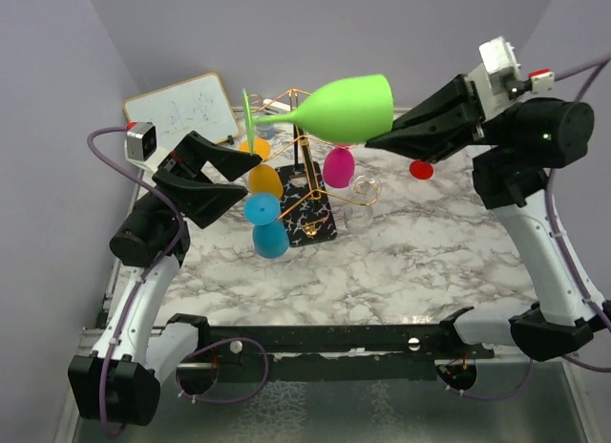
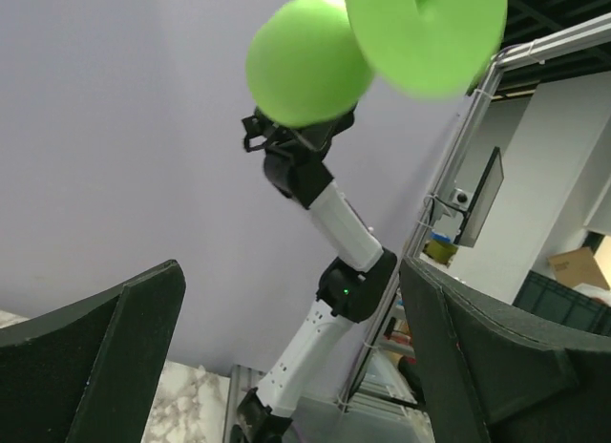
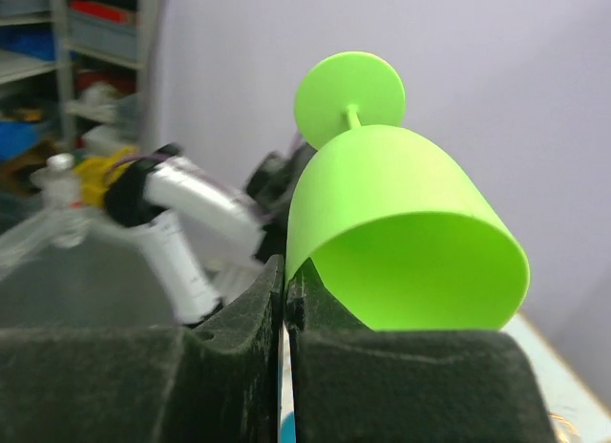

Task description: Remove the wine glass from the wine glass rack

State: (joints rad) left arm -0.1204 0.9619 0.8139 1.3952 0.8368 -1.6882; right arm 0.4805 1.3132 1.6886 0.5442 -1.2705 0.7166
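Note:
My right gripper [image 1: 377, 137] is shut on the rim of a green wine glass [image 1: 348, 107] and holds it on its side, high above the table, foot pointing left. In the right wrist view the glass [image 3: 401, 233] has its rim pinched between my fingers [image 3: 272, 300]. The gold wire wine glass rack [image 1: 305, 161] stands on its black veined base [image 1: 310, 219] below, with orange [image 1: 265, 180], blue [image 1: 265, 223] and pink [image 1: 338, 166] glasses hanging on it. My left gripper [image 1: 250, 171] is open and empty, left of the rack, tilted upward; its view shows the green glass [image 2: 382, 42] overhead.
A small whiteboard [image 1: 181, 109] leans at the back left. A red wine glass stands on the marble table [image 1: 430, 252] right of the rack. A clear glass [image 1: 366, 187] hangs on the rack. Purple walls close in on three sides.

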